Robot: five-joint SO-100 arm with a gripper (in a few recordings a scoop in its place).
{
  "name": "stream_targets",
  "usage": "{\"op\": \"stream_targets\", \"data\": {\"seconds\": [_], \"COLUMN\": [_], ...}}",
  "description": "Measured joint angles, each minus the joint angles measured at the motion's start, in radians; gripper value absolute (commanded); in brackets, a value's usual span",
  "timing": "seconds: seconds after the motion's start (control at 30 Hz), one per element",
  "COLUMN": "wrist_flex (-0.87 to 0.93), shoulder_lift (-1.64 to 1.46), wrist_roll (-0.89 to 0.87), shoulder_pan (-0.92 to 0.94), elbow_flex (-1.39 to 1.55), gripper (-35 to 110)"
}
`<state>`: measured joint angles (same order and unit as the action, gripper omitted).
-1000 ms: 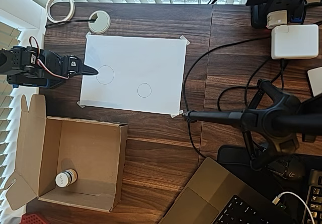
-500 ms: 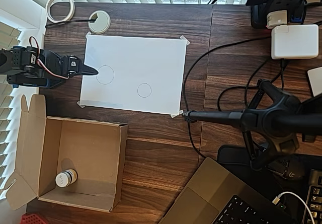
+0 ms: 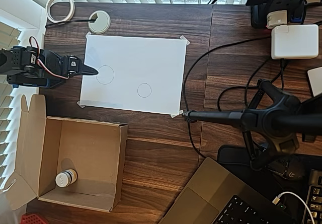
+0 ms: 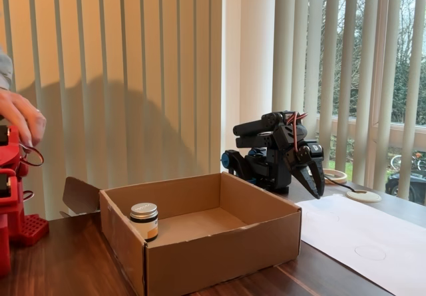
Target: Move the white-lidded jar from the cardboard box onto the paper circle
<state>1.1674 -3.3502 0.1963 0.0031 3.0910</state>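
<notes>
Cardboard box holding jar; hand pressed together, empty, well apart. Next: reach, spread, grasp; circle bare.

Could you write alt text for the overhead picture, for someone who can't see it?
A white-lidded jar sits inside an open cardboard box on a dark wooden desk. Above it, a black robot arm's gripper rests closed at the edge of a taped paper sheet with two pencilled circles.

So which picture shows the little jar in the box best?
The fixed view: the jar stands upright inside the cardboard box, its lid and label side both visible. The overhead view shows mainly its round lid near the box's lower left corner.
</notes>
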Motion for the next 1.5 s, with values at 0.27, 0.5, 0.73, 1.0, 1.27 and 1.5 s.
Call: {"op": "stream_targets", "data": {"seconds": [0.27, 0.5, 0.73, 1.0, 1.27, 1.5], "wrist_flex": [-0.034, -0.077, -0.117, -0.117, -0.201, -0.339], "shoulder_lift": [0.0, 0.0, 0.08, 0.454, 0.845, 1.172], "wrist_roll": [0.0, 0.049, 0.227, 0.515, 0.857, 1.173], "shoulder_pan": [0.0, 0.021, 0.072, 0.262, 0.545, 0.841], "elbow_flex": [0.009, 0.018, -0.117, -0.528, -0.851, -1.026], "gripper": [11, 34, 37, 37, 41, 42]}}
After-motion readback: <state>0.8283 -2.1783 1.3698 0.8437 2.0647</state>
